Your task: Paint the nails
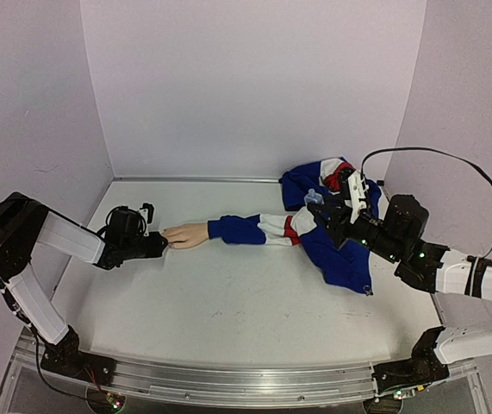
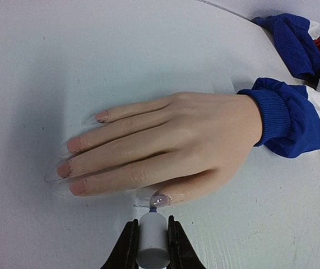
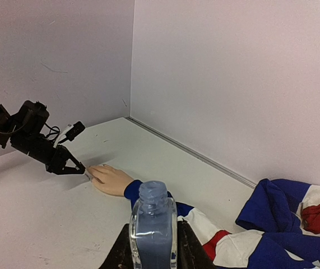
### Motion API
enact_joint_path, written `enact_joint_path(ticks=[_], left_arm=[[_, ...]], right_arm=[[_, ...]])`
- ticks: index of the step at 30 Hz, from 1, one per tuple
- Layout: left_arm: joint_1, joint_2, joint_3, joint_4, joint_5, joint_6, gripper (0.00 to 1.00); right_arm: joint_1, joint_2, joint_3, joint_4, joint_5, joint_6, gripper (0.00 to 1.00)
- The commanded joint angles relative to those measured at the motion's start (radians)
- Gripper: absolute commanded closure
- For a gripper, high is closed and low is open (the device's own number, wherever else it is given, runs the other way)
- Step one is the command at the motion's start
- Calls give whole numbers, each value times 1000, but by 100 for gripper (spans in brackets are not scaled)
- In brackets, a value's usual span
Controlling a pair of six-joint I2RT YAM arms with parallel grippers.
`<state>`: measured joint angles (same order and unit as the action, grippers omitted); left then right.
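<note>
— While the left arm reaches in from the left side of the tabletop (image 1: 228, 319), what does its end effector (image 1: 161, 245) have hold of?

— Its jaws are closed tight on a small white cylindrical cap (image 2: 151, 238). A short bluish tip at the cap's far end meets the thumbnail (image 2: 161, 200), which looks glossy.

— Where are the nails (image 2: 70, 144)?

— On the fingertips of the flesh-coloured mannequin hand (image 2: 171, 145). It lies palm down on the tabletop, left of centre, with its fingers pointing toward the left end effector. The nails are long and clear, pinkish at the base.

— What lies to the right of the hand?

— A blue sleeve cuff (image 2: 280, 120) rings the wrist. From there the sleeve of a blue, white and red jacket (image 1: 336, 250) runs right to a crumpled heap near the back wall.

— What about the right arm?

— Its end effector (image 3: 152, 249) is clamped on a small clear bottle (image 3: 152, 218). The bottle is held upright with its threaded neck bare. It sits over the jacket, well apart from the mannequin hand.
</note>
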<state>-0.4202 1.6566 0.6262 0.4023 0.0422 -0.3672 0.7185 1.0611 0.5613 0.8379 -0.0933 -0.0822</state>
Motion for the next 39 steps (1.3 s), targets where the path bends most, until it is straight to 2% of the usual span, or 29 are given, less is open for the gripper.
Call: enact_joint_path(ticks=[1, 32, 39], left_arm=[[-5, -36, 10, 53, 1, 1, 100], [-2, 8, 43, 52, -32, 25, 100], [-1, 3, 37, 50, -81, 24, 100]], right_arm=[[-4, -6, 12, 83, -13, 6, 100], [-4, 2, 14, 86, -12, 5, 100], [-4, 4, 14, 86, -13, 6, 100]])
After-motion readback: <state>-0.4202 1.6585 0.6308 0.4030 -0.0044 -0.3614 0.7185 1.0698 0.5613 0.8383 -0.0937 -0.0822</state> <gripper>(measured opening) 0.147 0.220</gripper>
